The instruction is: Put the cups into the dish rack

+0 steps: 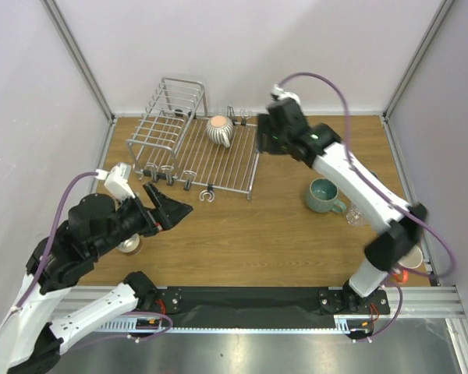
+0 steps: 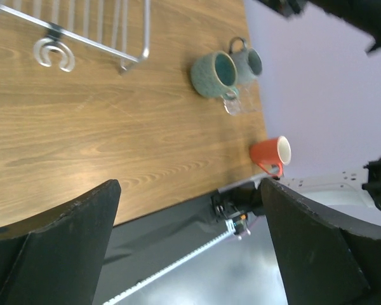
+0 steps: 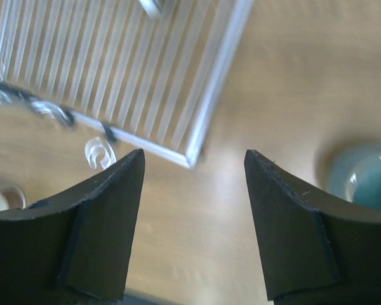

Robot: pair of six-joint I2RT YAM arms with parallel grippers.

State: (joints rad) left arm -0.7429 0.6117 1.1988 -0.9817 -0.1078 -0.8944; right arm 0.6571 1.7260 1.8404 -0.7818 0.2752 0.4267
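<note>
Loaded on the dish rack (image 1: 218, 167) grid tray, far left: one ribbed cup (image 1: 220, 131). Left on table (image 1: 242, 234), right: teal mug (image 1: 324, 195), clear glass (image 1: 355, 216), orange-red cup (image 2: 271, 152). Spread apart, empty: left gripper (image 2: 189, 190), right gripper (image 3: 193, 171).

Your left tool (image 2: 190, 184) sits high above the table, jaws spread wide and empty. Your right arm (image 1: 351, 175) stretches far forward, right tool (image 3: 193, 155) parted, gripping nothing.
</note>
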